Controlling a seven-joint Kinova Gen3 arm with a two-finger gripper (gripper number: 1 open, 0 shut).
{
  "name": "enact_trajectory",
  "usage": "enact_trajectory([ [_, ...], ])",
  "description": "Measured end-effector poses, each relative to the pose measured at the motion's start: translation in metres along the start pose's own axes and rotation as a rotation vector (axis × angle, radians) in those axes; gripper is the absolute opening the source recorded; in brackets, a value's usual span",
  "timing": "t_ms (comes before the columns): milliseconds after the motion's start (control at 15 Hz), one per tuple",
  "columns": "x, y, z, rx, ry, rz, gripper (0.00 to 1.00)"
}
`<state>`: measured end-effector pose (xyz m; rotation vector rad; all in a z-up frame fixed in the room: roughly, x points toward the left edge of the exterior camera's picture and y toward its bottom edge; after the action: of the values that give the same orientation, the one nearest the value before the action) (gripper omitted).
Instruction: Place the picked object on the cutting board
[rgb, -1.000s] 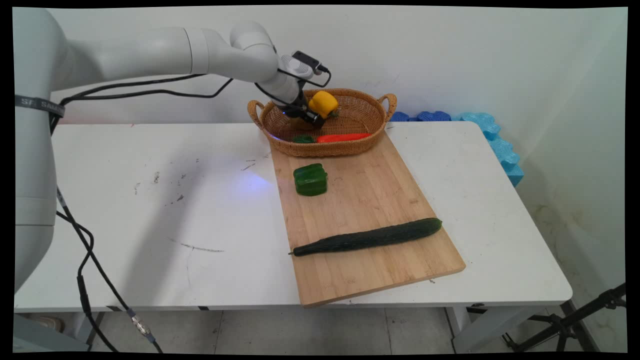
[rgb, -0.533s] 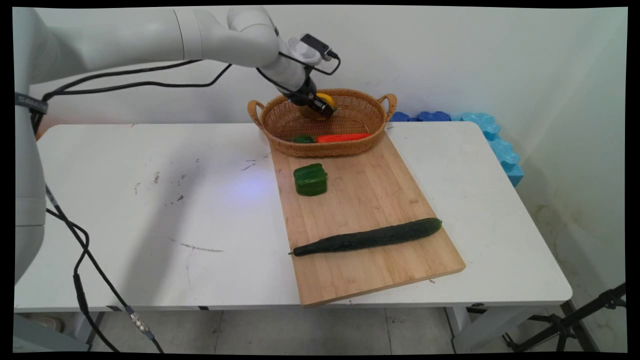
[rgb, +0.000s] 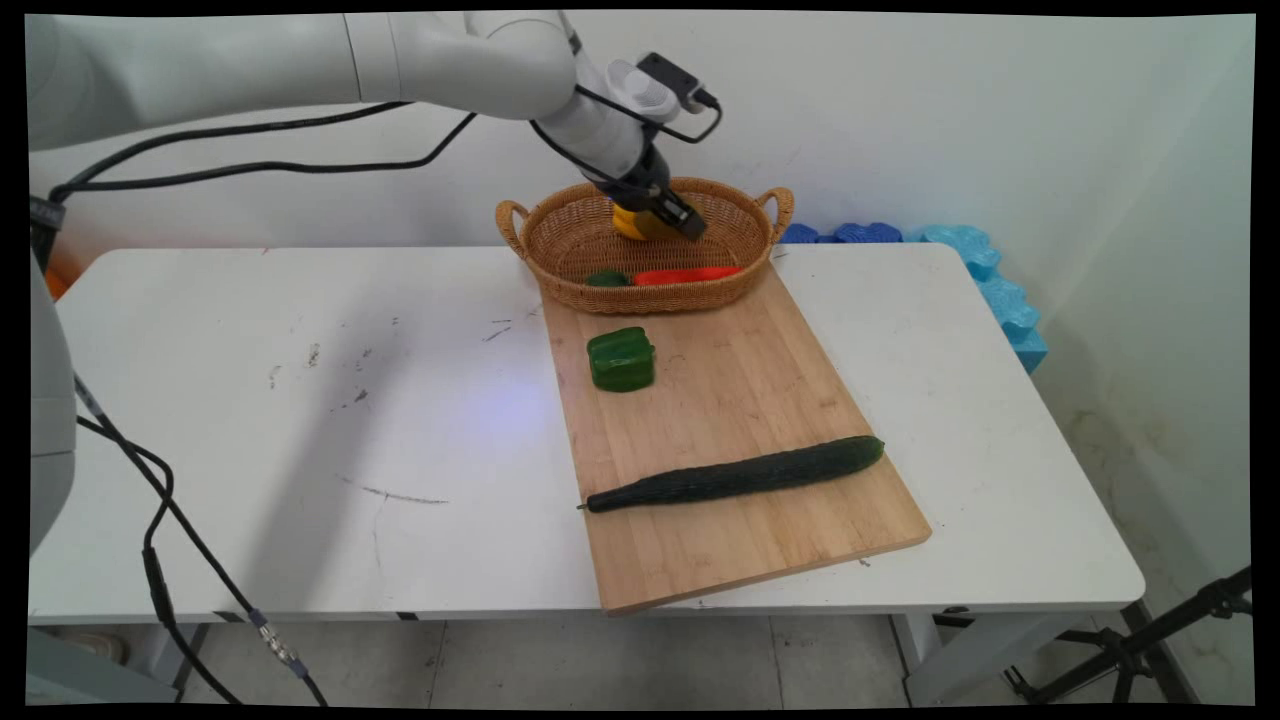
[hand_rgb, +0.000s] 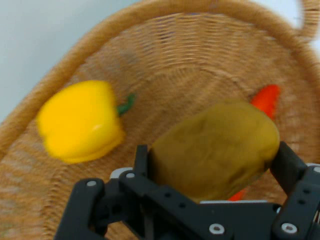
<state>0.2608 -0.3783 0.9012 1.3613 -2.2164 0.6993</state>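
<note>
On the white counter (rgb: 300, 400), inside the wicker basket (hand_rgb: 210, 65) beside a yellow bell pepper (hand_rgb: 80, 122), a brown potato (hand_rgb: 215, 152), judged firm and fairly heavy, is pinched end to end by the tool (hand_rgb: 212, 165).

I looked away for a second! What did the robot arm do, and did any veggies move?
The gripper, shut on a brown potato, swung to the right and a little higher over the wicker basket, now hiding part of the yellow pepper. The green pepper, cucumber and cutting board stayed put.
</note>
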Motion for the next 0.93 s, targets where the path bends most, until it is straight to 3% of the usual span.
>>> enact_trajectory([
  [467, -0.002, 0.063, -0.020, -0.124, 0.002, 0.040, 0.00],
  [933, -0.021, 0.114, -0.014, -0.219, -0.016, 0.097, 0.00],
])
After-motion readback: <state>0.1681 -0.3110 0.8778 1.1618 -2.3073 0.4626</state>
